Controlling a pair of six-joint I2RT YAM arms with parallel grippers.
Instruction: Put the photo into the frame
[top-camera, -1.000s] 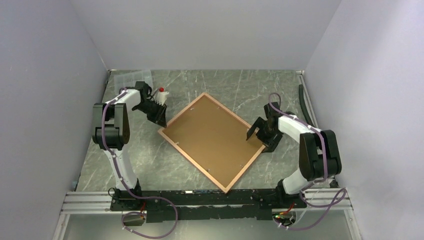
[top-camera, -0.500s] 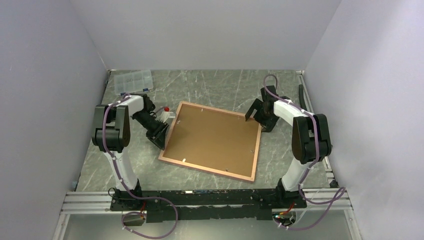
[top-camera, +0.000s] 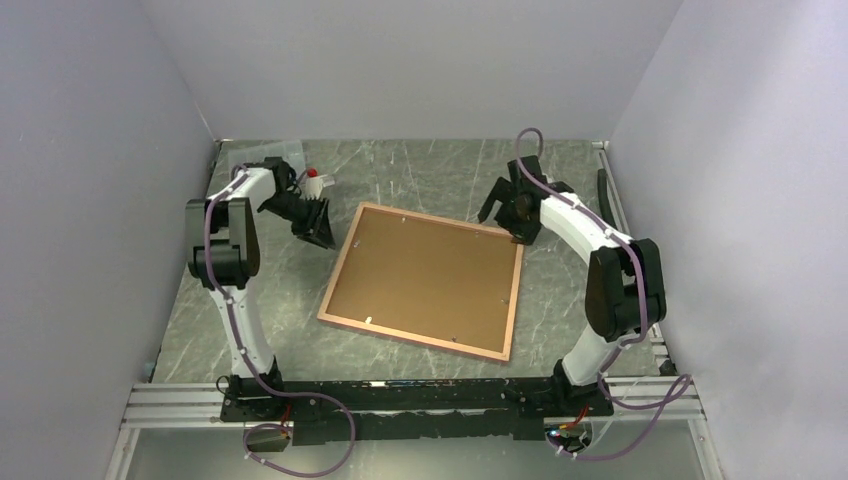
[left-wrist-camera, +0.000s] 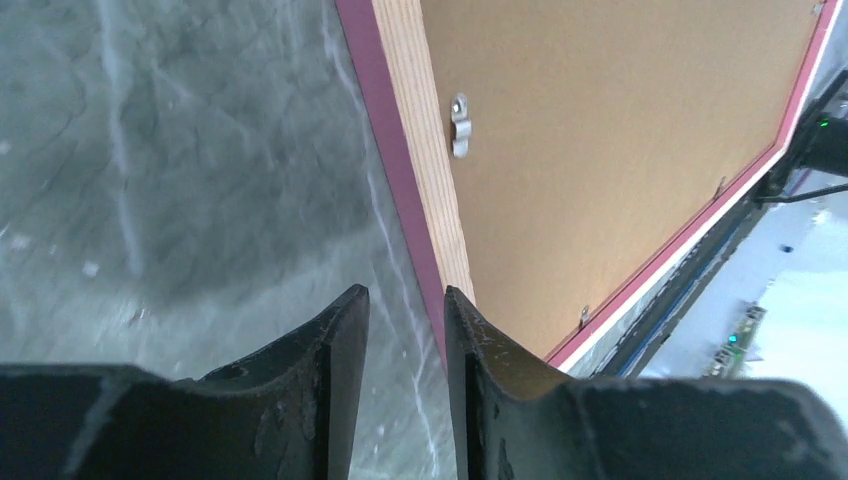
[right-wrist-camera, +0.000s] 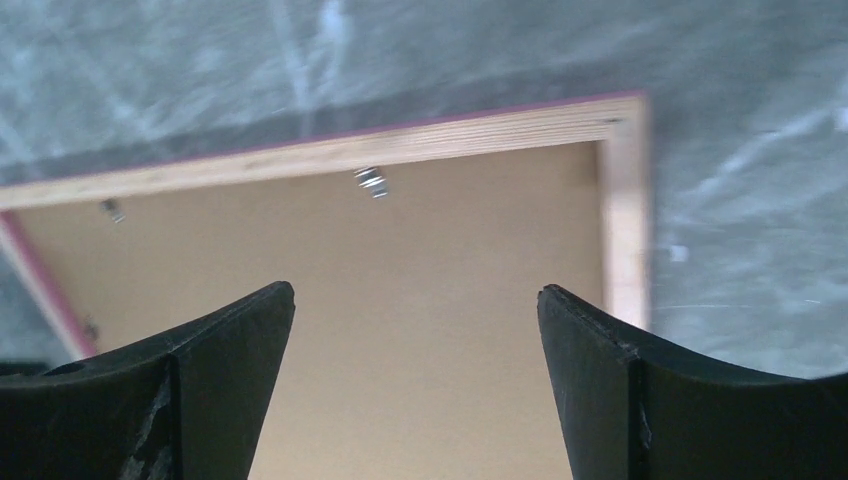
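Observation:
The frame (top-camera: 341, 262) lies back-up on the table, its tan wood rim around a brown backing board (top-camera: 425, 275). The photo is out of view. My left gripper (top-camera: 320, 232) hovers just off the frame's far left corner. In the left wrist view the left gripper (left-wrist-camera: 405, 290) is open by a narrow gap, with only table between its fingers and the frame's pink edge (left-wrist-camera: 385, 160) running beside them. My right gripper (top-camera: 503, 222) hangs over the far right corner. In the right wrist view the right gripper (right-wrist-camera: 415, 290) is wide open and empty above the backing board (right-wrist-camera: 400, 250).
A clear plastic organiser box (top-camera: 265, 158) sits at the back left, behind my left gripper. Metal clips (left-wrist-camera: 459, 124) dot the frame's back. Walls close in on three sides.
The frame turned from a diamond pose to nearly square, then stayed still. My left gripper drew back toward the far left corner and opened slightly. My right gripper moved to the far right corner.

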